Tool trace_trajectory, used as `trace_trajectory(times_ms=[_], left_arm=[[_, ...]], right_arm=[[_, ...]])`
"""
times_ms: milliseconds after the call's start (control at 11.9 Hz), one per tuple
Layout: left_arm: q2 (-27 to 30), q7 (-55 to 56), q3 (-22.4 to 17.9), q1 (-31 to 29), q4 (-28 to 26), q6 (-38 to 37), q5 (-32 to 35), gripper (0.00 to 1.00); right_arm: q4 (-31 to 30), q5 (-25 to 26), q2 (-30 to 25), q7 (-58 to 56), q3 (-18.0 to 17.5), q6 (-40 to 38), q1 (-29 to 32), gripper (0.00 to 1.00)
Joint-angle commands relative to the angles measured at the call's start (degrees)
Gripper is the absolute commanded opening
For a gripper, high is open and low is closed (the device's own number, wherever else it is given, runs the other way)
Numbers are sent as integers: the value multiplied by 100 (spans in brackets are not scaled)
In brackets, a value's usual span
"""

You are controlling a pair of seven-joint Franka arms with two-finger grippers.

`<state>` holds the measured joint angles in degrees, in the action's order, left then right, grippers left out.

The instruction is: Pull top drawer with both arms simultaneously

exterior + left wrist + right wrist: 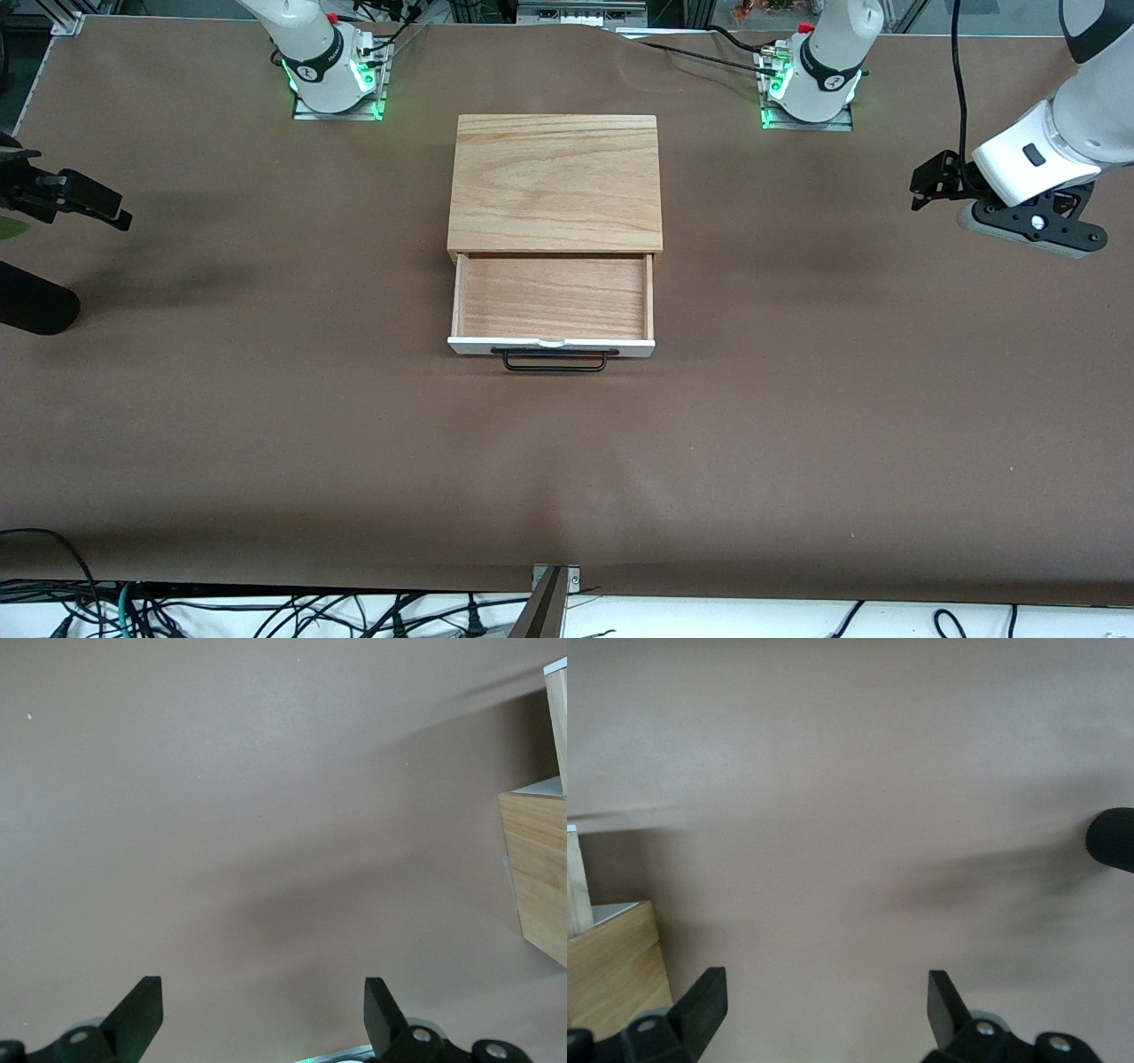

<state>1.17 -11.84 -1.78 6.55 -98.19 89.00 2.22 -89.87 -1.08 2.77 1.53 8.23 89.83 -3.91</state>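
The top drawer stands pulled out of the low wood cabinet, its light-wood tray bare and its white front panel with the black bar handle facing the front camera. My left gripper is open and empty in the air over the table at the left arm's end, well apart from the drawer. My right gripper is open and empty over the table at the right arm's end. The left wrist view shows open fingers over bare table, with the cabinet at the edge. The right wrist view shows the same.
A black rounded object lies at the table's edge at the right arm's end, near the right gripper; it also shows in the right wrist view. The brown table stretches wide around the cabinet. Cables hang along the near edge.
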Motion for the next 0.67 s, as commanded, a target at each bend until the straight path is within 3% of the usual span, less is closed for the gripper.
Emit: trace_trajectory(times_ms=[0,586], left_arm=[[-65,33,11,-31,99,-84,-99,100],[-74,33,11,-40,99,-84,-99,100]], right_arm=[[48,73,118,-101,-50,-10,102,100],[118,73,198,-92,-50,-1,101,100]])
